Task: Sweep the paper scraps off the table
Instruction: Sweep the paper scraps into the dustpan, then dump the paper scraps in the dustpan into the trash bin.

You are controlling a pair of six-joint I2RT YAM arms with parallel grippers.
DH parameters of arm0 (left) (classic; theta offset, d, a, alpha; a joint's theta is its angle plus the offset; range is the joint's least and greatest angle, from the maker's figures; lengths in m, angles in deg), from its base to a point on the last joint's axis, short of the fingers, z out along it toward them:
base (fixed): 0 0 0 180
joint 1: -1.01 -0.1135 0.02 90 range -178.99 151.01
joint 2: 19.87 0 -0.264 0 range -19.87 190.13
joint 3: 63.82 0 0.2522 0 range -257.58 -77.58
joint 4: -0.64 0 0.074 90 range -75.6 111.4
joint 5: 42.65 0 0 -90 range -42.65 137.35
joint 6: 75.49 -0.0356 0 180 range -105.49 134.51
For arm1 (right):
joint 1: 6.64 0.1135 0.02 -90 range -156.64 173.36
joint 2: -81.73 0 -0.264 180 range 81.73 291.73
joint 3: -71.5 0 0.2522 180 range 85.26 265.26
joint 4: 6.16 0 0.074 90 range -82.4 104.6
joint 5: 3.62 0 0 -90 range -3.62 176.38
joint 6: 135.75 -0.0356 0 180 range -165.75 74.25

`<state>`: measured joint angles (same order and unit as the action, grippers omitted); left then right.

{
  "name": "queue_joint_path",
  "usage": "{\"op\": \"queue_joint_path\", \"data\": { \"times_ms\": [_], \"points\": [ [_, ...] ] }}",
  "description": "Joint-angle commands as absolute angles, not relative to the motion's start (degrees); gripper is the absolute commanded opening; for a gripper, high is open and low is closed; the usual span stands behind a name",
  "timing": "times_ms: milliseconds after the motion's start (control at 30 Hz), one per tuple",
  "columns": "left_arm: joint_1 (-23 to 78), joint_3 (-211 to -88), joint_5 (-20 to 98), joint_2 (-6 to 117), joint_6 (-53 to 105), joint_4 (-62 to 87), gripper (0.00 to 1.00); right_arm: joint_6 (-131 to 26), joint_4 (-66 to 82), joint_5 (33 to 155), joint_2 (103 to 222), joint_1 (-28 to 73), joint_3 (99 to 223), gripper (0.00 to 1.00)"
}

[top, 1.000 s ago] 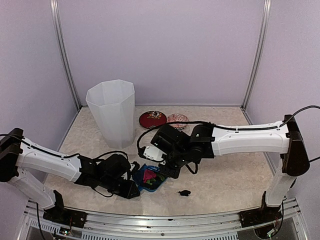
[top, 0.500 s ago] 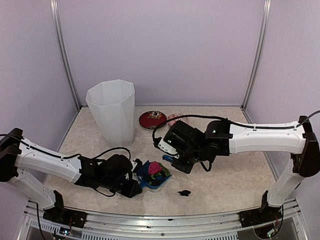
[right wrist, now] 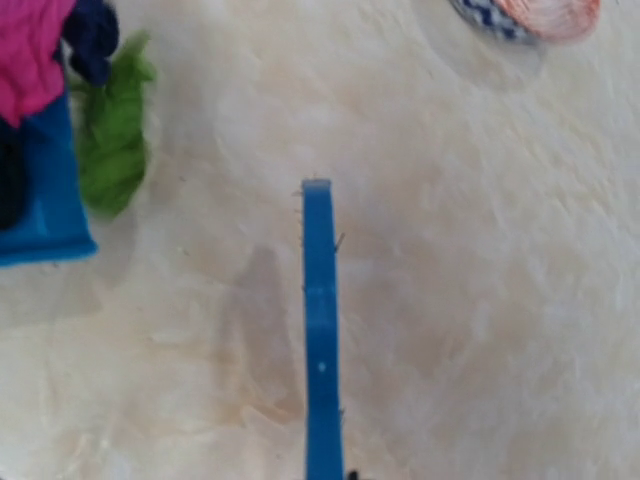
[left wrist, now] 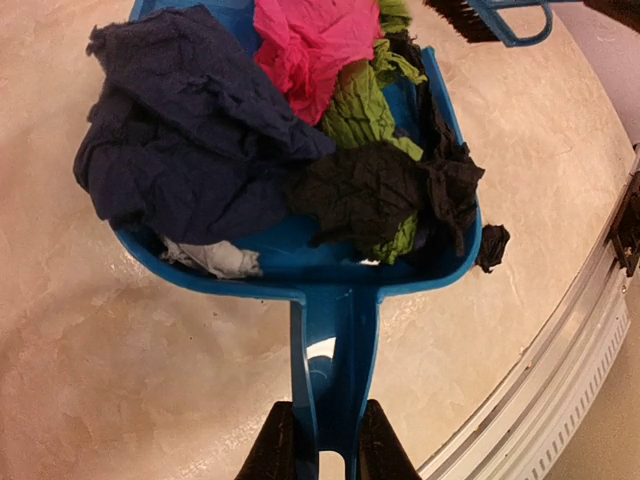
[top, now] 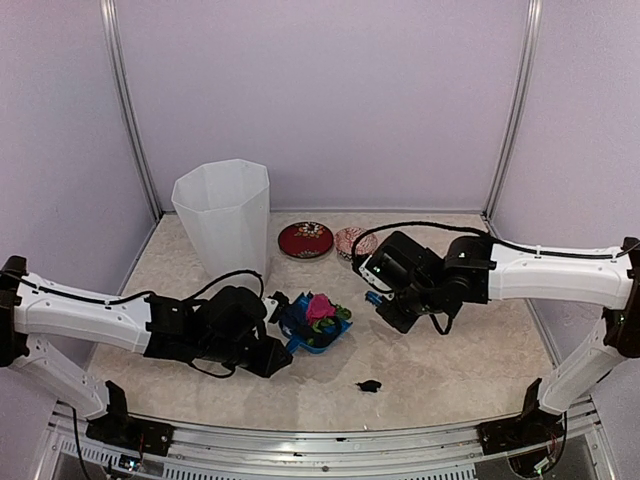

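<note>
Top view: the left jaws pinch the handle of the dustpan, which sits between the two arms over the middle of the counter with the paper scraps heaped in it. One stray black scrap lies on the counter nearer the front rail, well apart from the pan. The bin stands behind and to the left. Carrying the pan to the bin now would leave that stray scrap unswept. A quick swing or early tilt could also shed wads, since the heap rises above the pan's walls. The right arm hangs near the bowls, and a wide sweep could knock them. Left wrist view: the jaws are closed on the narrow handle from both sides, while the load sits far out from the grip. The pan may therefore twist or droop in the jaws. The navy wad overhangs the left rim. A small black piece shows just outside the right wall; it may lie on the counter or hang from the rim, and this view does not settle which. Right wrist view: the right jaws are out of frame but pressed together on the brush, which runs up from the bottom edge. A green wad droops over the pan's edge and would likely fall first.
</note>
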<state>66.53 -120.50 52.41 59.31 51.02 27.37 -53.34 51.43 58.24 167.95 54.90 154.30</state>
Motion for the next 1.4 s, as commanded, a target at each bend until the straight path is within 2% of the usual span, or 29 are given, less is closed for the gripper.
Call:
{"op": "queue_joint_path", "data": {
  "times_ms": [0,467,933,1133,1367],
  "points": [
    [66.85,-124.66,53.92,56.57,49.45,30.86,0.00,-56.55,48.80,57.04,164.91,53.20,151.12,0.00],
    [62.14,-137.64,53.63,54.14,46.35,42.43,0.00,-59.78,44.60,57.96,158.79,48.03,144.30,0.00],
    [55.69,-152.40,51.06,56.00,41.83,52.55,0.00,-59.76,40.74,59.18,158.72,47.16,141.01,0.00],
    [51.41,-158.61,50.47,55.81,40.12,55.14,0.00,-59.03,39.06,59.69,159.14,47.04,140.66,0.00],
    [42.72,-162.99,44.16,55.00,39.38,56.72,0.00,-58.45,38.37,60.20,160.12,47.02,141.17,0.00]
  ]
}}
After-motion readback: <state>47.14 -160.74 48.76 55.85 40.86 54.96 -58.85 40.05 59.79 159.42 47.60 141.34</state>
